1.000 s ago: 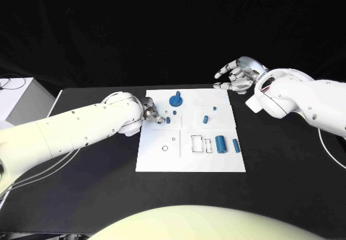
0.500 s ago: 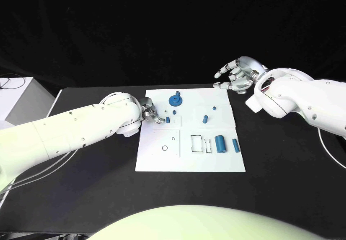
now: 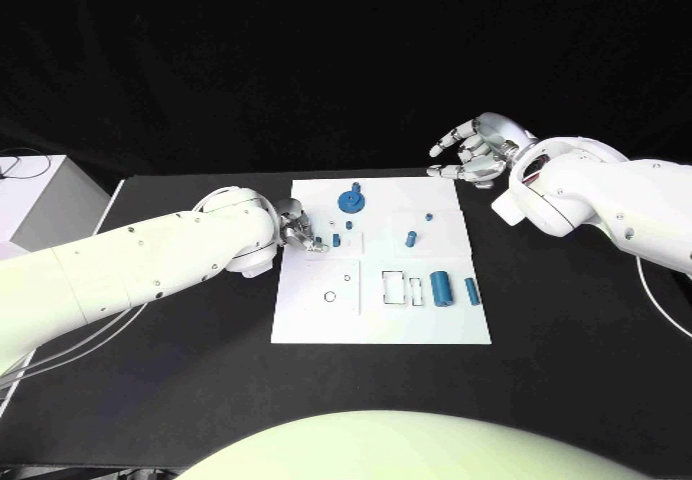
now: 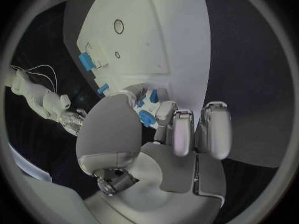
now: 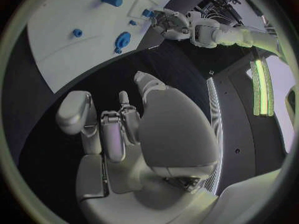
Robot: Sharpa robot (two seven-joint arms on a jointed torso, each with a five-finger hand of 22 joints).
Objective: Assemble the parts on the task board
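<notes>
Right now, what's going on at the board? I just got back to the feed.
The left hand is down at the left side of the task board, its fingers beside a small blue part there. The right hand hangs above the table beyond the board's far right corner, fingers apart, holding nothing. Other blue parts lie loose on the board, among them a round knob piece and two cylinders.

- Task board [image 3: 378,310]: matt white, smooth.
- Parts [image 3: 441,288]: smooth blue plastic.
- Surface [image 3: 173,380]: matt black.
- Right hand [image 3: 473,150]: glossy silvery metal.
- Left arm [image 3: 130,270]: glossy white shell.
</notes>
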